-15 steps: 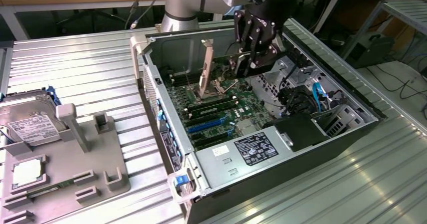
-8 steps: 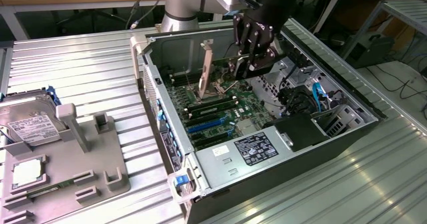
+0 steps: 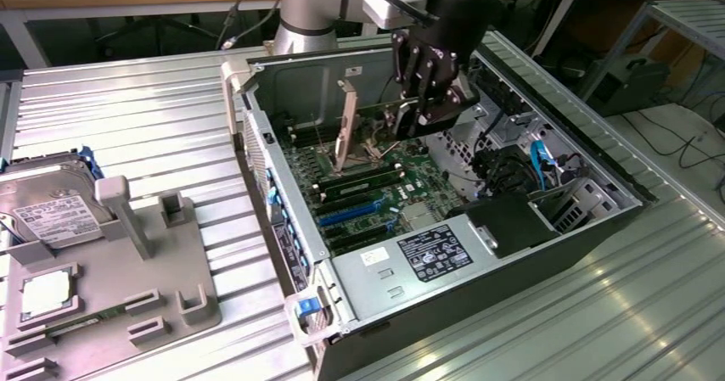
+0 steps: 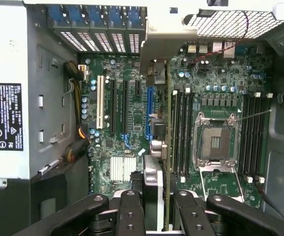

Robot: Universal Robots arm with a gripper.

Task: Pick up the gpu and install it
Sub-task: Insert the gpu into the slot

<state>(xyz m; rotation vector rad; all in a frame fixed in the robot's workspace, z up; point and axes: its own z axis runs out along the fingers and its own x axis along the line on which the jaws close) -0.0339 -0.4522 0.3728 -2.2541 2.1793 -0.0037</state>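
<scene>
My gripper (image 3: pixel 417 120) is inside the open computer case (image 3: pixel 272 186), shut on the gpu (image 3: pixel 353 114). The card stands on edge over the motherboard (image 3: pixel 374 186), its pale metal bracket toward the case's rear wall. In the wrist view the gpu (image 4: pixel 165 142) appears edge-on, a thin strip running from between my fingers (image 4: pixel 129 214) up to its silvery bracket (image 4: pixel 159 42). It hangs just beside the blue expansion slot (image 4: pixel 148 113), between that slot and the memory slots (image 4: pixel 181 132). I cannot tell whether its lower edge touches the board.
The open CPU socket (image 4: pixel 215 142) lies past the memory slots. A power supply (image 3: pixel 436 254) fills the case's near end, with cables (image 3: pixel 532 165) at the exterior view's right. On the grey holder tray (image 3: pixel 170 288) outside the case sit a hard drive (image 3: pixel 46 207) and a CPU chip (image 3: pixel 46 294).
</scene>
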